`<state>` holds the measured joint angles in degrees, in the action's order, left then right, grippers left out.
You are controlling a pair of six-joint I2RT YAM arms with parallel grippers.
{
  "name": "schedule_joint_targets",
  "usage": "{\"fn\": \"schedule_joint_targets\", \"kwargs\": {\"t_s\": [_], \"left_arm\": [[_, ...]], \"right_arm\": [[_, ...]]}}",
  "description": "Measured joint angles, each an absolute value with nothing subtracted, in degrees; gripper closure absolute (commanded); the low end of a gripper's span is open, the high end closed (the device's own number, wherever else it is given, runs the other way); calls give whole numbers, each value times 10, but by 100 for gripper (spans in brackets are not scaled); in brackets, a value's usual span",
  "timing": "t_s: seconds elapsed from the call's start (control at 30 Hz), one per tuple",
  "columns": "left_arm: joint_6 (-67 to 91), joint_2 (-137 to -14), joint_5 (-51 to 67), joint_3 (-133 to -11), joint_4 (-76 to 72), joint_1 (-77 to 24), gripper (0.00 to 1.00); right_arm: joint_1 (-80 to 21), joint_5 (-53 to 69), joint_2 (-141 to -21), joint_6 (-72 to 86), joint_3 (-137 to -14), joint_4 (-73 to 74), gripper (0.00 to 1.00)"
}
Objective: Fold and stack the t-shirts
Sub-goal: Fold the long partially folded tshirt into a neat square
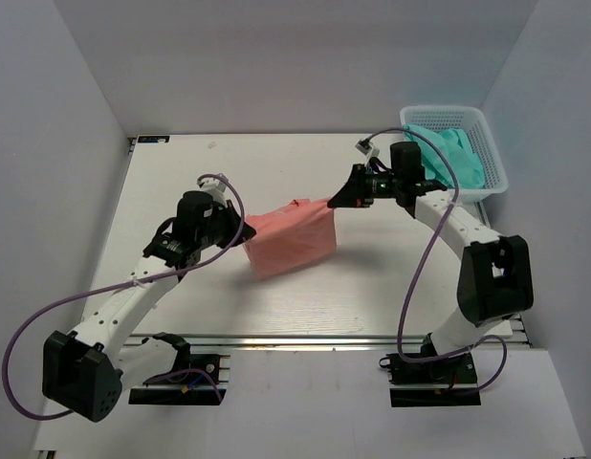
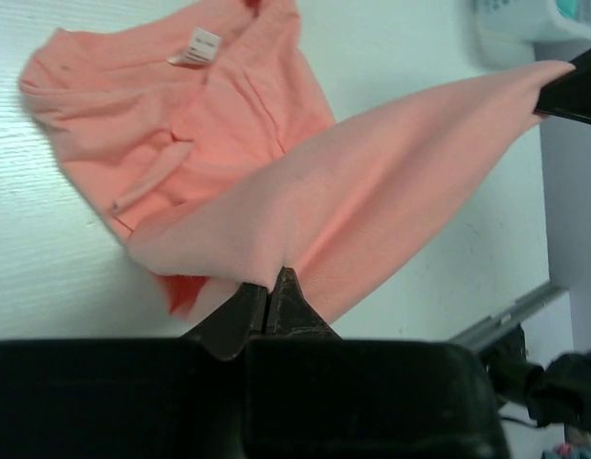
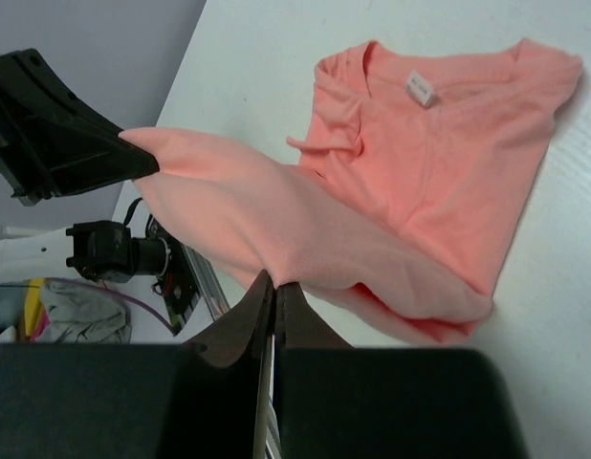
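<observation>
Left gripper (image 1: 244,233): jaws pressed together on a pinch of the salmon-pink shirt (image 1: 291,241), at one end of a raised edge. Right gripper (image 1: 332,202): likewise clamped, on the other end of the same edge. Both wrist views show cloth running right into the closed fingertips.

Held edge is off the table (image 1: 181,172) and stretched between the two grippers. Its long axis runs across the workspace, left end nearer the bases, right end further back. Cloth sags a little in the middle, not fully taut.

The rest of the shirt lies on the table under and beyond that edge. The neck label (image 2: 195,46) faces up at the collar, the end furthest from both sets of fingers. Which way the collar points in the top view is hard to read; probably toward the back of the table.

Judgement: the fold turns on carrying the raised edge over toward the collar, both arms moving together to keep it square. Neither arm is nearer; each holds its own corner.

Room: bare table shows on all sides of the shirt. The basket (image 1: 494,158) with the teal-green shirt (image 1: 458,153) sits at the far right corner, just behind the right wrist, well apart from the pink cloth.
</observation>
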<state>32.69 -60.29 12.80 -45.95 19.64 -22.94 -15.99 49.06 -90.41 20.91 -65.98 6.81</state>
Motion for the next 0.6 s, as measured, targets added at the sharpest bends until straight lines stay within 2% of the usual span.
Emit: {"fn": "schedule_joint_targets", "kwargs": {"t_s": [0.13,0.3,0.6], "left_arm": [[347,-646,74,-486,203,-228,100],[365,-665,23,-507,209,-220,95],[385,-750,1,-543,203,-185,95]], "right_arm": [[-162,502,-970,213,-723,59,100],[-165,513,-1043,216,-799,62,100],[-169,523,-1141,220,-898,77,100]]}}
